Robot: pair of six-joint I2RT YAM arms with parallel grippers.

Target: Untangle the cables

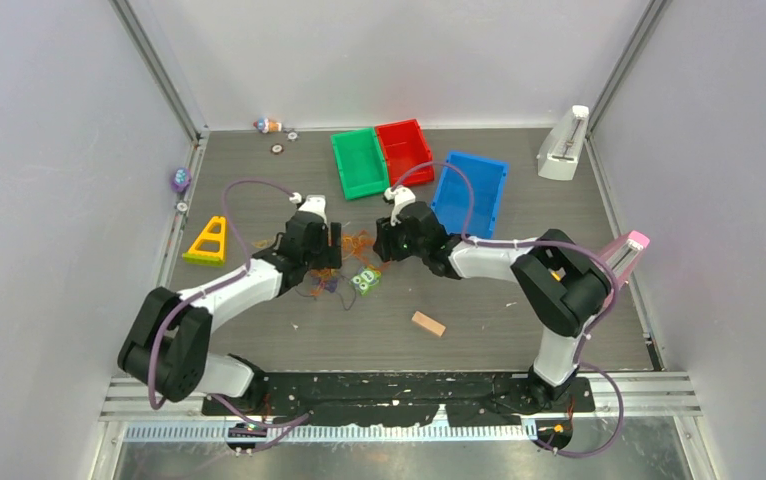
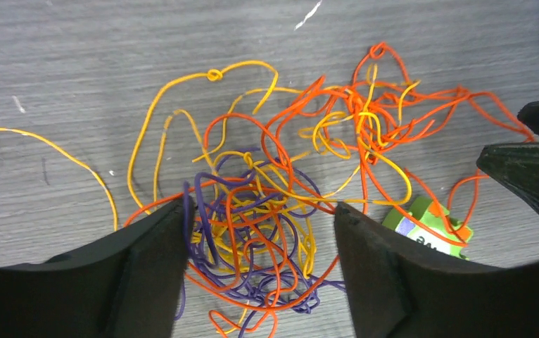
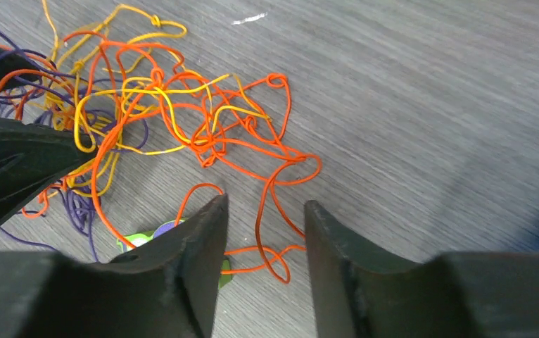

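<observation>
The cables [image 1: 347,262] are a tangled heap of thin orange-red, yellow and dark purple wires on the grey table between my two grippers. In the left wrist view the densest purple and orange knot [image 2: 260,239] lies between the open jaws of my left gripper [image 2: 261,211], whose fingers [image 2: 147,260] straddle it. In the right wrist view orange loops [image 3: 267,211] run between the open jaws of my right gripper [image 3: 265,204]; the main heap [image 3: 133,120] lies to its upper left. My right gripper [image 1: 387,240] faces my left gripper [image 1: 331,245] across the heap.
A small green and purple toy [image 1: 364,282] lies beside the heap, also in the left wrist view [image 2: 428,225]. A wooden block [image 1: 427,323] lies nearer. Green [image 1: 357,163], red [image 1: 405,148] and blue [image 1: 469,192] bins stand behind. A yellow triangle [image 1: 207,241] sits at the left.
</observation>
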